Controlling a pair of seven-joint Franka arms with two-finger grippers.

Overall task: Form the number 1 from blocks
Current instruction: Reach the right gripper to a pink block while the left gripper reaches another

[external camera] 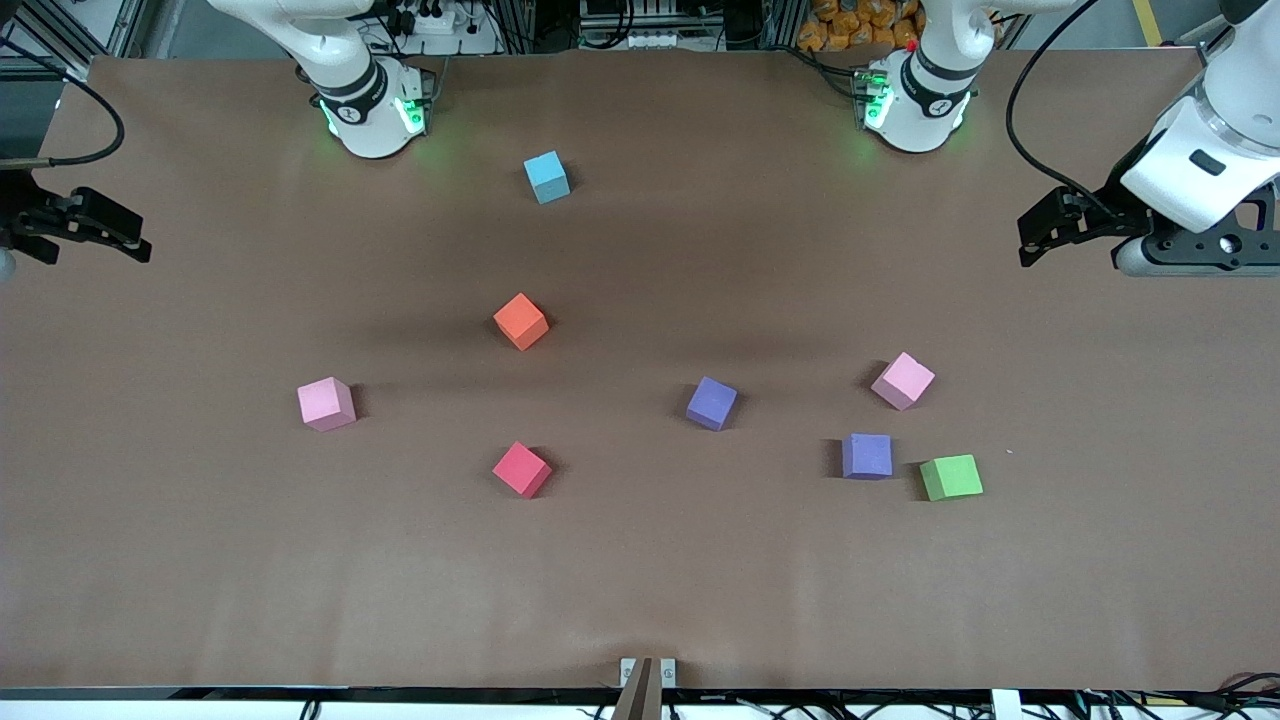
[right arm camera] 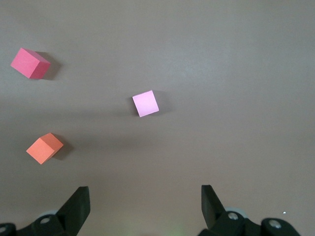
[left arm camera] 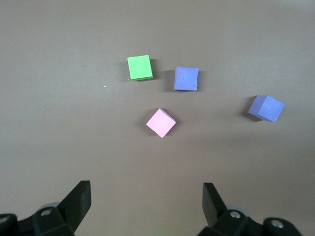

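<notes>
right claw [external camera: 95,225] spread, held empty over the counter [external camera: 200,560] edge | blocks scattered apart, no figure started: pink [external camera: 326,404], orange [external camera: 521,321], purple [external camera: 712,403], purple [external camera: 867,456], pink [external camera: 903,381] | left claw [external camera: 1050,225] spread, kept aside, waiting

front view looks down across the whole table [external camera: 640,580]; 2 wrist views look down, each sharing part.

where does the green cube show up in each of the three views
Front view: green cube sits toward the left arm's end of the table, beside a purple cube.
Left wrist view: it is in the picture, beside that same purple cube.
Right wrist view: not in it.
Shared landmark: the pink cube close to both.
</notes>
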